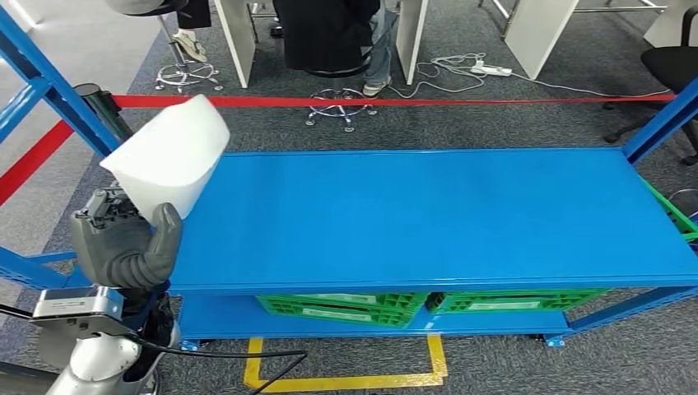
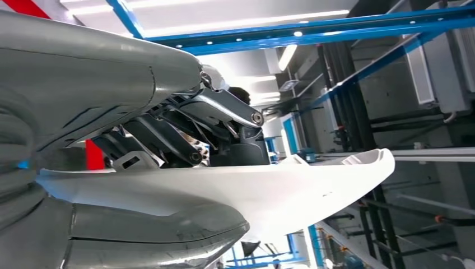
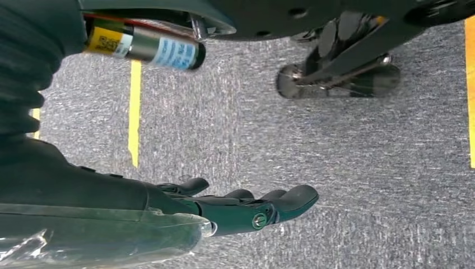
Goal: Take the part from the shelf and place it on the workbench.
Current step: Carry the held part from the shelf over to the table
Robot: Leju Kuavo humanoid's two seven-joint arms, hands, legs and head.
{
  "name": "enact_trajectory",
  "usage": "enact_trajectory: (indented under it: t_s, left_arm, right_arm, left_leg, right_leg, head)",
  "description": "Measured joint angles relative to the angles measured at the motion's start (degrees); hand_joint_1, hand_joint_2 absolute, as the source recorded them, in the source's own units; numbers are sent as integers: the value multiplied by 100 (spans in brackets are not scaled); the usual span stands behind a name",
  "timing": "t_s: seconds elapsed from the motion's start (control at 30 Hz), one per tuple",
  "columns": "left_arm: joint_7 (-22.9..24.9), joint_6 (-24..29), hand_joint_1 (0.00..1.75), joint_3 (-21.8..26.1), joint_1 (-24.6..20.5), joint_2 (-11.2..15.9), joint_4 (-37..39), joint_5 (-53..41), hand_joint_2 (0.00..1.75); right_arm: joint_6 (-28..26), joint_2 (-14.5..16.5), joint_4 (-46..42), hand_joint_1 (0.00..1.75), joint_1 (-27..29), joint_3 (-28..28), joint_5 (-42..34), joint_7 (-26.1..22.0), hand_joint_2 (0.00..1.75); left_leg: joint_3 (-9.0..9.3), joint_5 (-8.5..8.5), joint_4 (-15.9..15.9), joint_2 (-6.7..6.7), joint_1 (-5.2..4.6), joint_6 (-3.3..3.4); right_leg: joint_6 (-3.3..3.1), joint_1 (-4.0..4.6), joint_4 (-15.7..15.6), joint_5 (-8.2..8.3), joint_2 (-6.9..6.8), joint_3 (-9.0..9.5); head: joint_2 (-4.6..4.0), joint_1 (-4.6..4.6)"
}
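Note:
The part is a white curved plastic shell. My left hand grips its lower edge and holds it up over the left end of the blue workbench top. In the left wrist view the white part lies between my thick grey thumb and the dark fingers above it. My right hand hangs beside my body over grey carpet, its fingers stretched out with nothing in them.
Green crates sit on the lower shelf under the blue top. Blue uprights stand at the left and right ends. Beyond a red tape line are chairs, desks, cables and a seated person. Yellow floor marks lie below.

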Motion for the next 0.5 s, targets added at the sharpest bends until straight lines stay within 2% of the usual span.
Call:
enact_trajectory:
  t_s: [0.03,0.07,0.1,0.2,0.23,0.3,0.37,0.4,0.43,0.47,0.5]
  left_arm:
    - [8,44,175,1,3,-10,2,-5,175]
    - [15,99,175,2,3,-23,3,-22,175]
    - [21,159,175,4,3,-37,4,-55,175]
    - [33,324,175,10,-2,-73,5,-186,175]
    - [37,360,175,10,-5,-78,5,-224,175]
    - [45,413,175,10,-8,-84,7,-290,175]
    - [53,452,175,11,-5,-85,14,-340,175]
    - [56,467,175,11,-2,-84,21,-355,175]
    - [61,476,175,12,1,-84,29,-368,175]
    - [64,481,175,13,2,-84,35,-381,175]
    - [66,484,175,13,0,-85,39,-396,175]
  right_arm:
    - [-17,2,3,0,0,0,10,20,175]
    - [-38,6,6,0,-1,1,22,42,175]
    - [-60,10,9,0,1,2,34,70,175]
    - [-134,18,19,0,20,14,57,155,175]
    - [-156,19,22,0,25,28,59,174,175]
    - [-182,20,27,0,25,62,55,205,175]
    - [-189,20,30,0,25,80,45,229,175]
    - [-190,20,31,0,26,84,38,239,175]
    - [-192,20,31,0,27,86,31,245,175]
    - [-192,20,31,0,27,89,22,250,175]
    - [-193,20,31,0,27,92,15,255,175]
  left_leg:
    - [10,-25,17,-7,4,-39]
    - [11,-49,46,-13,2,-81]
    - [7,-61,69,-17,-5,-118]
    - [-4,-79,104,-17,3,-199]
    - [-21,-140,159,-13,12,-221]
    - [-191,-438,576,-9,20,-258]
    - [-519,-804,1326,-9,19,-263]
    - [-644,-891,1609,-9,18,-256]
    - [-685,-866,1707,-9,14,-240]
    - [-624,-737,1591,-9,8,-212]
    - [-468,-538,1284,-9,-5,-172]
  right_leg:
    - [12,-4,-371,143,-5,185]
    - [-9,-5,-659,230,0,340]
    - [-42,3,-809,244,7,426]
    - [-190,30,-823,220,32,451]
    - [-228,29,-820,226,31,452]
    - [-294,26,-826,241,22,453]
    - [-333,47,-825,244,19,439]
    - [-345,60,-825,246,19,433]
    - [-356,74,-825,250,20,429]
    - [-362,87,-825,253,24,427]
    - [-366,98,-825,258,27,428]
  head:
    - [0,4]
    - [0,7]
    - [0,6]
    - [0,-7]
    - [0,-13]
    - [0,-29]
    - [0,-39]
    - [0,-39]
    - [0,-39]
    - [0,-39]
    - [0,-39]
